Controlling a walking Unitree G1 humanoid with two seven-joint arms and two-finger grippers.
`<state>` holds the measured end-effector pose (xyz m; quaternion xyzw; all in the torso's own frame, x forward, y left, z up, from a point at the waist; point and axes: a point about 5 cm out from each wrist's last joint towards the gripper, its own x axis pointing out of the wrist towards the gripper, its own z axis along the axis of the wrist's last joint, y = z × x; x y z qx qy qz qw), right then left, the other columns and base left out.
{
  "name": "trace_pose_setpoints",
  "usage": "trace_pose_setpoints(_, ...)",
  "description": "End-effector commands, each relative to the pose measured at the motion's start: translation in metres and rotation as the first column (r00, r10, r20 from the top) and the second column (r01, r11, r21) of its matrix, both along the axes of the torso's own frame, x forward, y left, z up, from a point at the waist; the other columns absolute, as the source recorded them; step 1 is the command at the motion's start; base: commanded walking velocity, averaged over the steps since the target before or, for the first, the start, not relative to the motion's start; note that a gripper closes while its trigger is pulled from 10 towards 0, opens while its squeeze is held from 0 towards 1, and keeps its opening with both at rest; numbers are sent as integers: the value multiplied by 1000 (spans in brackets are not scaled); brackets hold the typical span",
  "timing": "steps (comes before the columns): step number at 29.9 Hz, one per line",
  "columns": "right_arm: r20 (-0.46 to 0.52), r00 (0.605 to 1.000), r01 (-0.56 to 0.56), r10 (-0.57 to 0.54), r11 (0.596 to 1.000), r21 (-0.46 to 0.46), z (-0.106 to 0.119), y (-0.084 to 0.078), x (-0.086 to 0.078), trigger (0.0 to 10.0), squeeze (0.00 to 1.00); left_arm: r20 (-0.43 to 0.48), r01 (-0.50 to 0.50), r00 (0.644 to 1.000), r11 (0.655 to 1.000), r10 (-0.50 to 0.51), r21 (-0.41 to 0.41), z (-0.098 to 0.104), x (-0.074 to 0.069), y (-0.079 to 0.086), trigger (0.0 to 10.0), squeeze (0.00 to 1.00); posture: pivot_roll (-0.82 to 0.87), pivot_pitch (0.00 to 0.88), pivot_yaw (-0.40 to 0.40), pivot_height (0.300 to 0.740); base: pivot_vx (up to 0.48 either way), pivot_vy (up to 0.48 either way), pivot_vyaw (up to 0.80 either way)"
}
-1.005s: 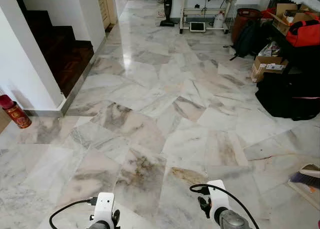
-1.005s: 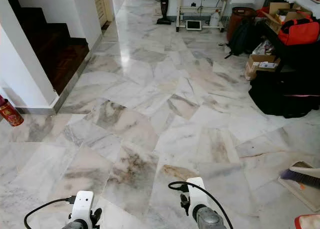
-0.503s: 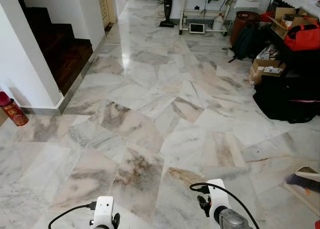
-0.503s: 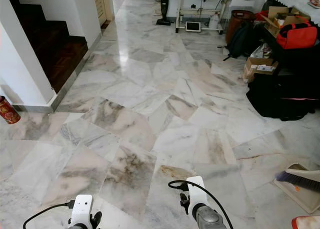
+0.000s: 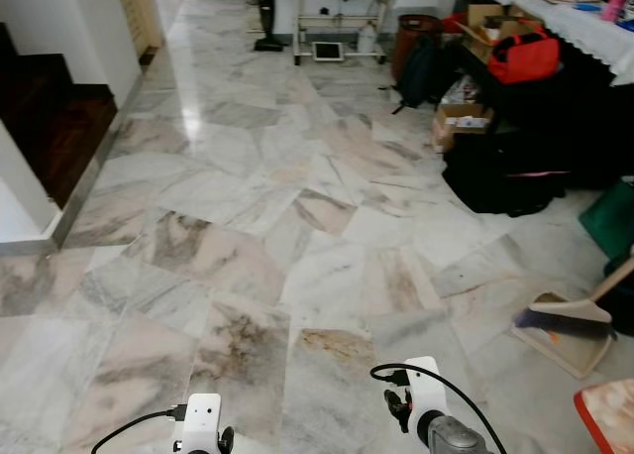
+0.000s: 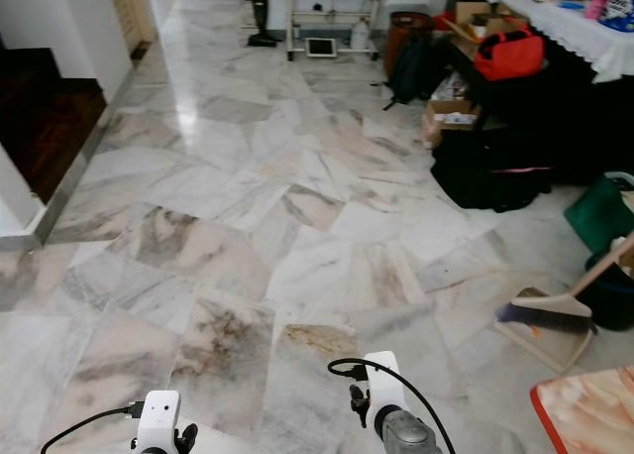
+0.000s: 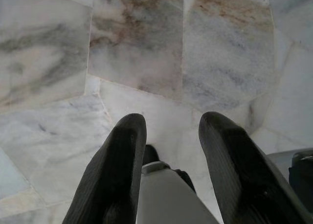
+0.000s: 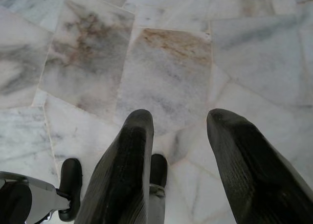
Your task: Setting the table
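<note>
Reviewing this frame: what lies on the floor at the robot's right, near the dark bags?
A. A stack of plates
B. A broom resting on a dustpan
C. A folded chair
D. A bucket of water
B: a broom with dark bristles rests on a beige dustpan on the marble floor, in front of the black bags.

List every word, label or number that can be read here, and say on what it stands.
No text can be read.
Cardboard box: a printed label, too small and blurred to read.
Items on the white-clothed table: packaging too small to read.
Red bag: no readable marking.
</note>
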<state>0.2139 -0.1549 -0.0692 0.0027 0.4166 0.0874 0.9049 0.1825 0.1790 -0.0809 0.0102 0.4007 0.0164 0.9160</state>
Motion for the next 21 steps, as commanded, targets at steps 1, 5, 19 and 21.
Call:
trace_pose_setpoints(1, -9, 1000, 24, -24, 1000, 2, -2, -2, -2, 10000, 0, -9, 14, 1000, 1000, -13, 10, -2, -4, 0, 10000, 0, 45, 0, -52, 732, 0, 0, -594)
trace_pose_setpoints(5, -16, 999, 44, -44, 999, 1, -3, -4, -4, 10000, 0, -6, 17, 1000, 1000, -17, 9, -2, -3, 0, 10000, 0, 43, 0, -46, 732, 0, 0, -591)
trace_pose_setpoints(19, -7, 995, 95, -95, 996, 0, -3, -7, -5, 10000, 0, -13, 76, 997, 996, -76, 39, -2, -4, -2, 10000, 0, 26, 0, -28, 732, 0, 0, -590)
trace_pose_setpoints(21, -8, 995, 99, -99, 995, 2, -3, -7, -5, 10000, 0, -8, 97, 995, 995, -97, 36, -1, -2, -4, 10000, 0, 23, 0, -26, 732, 0, 0, -594)
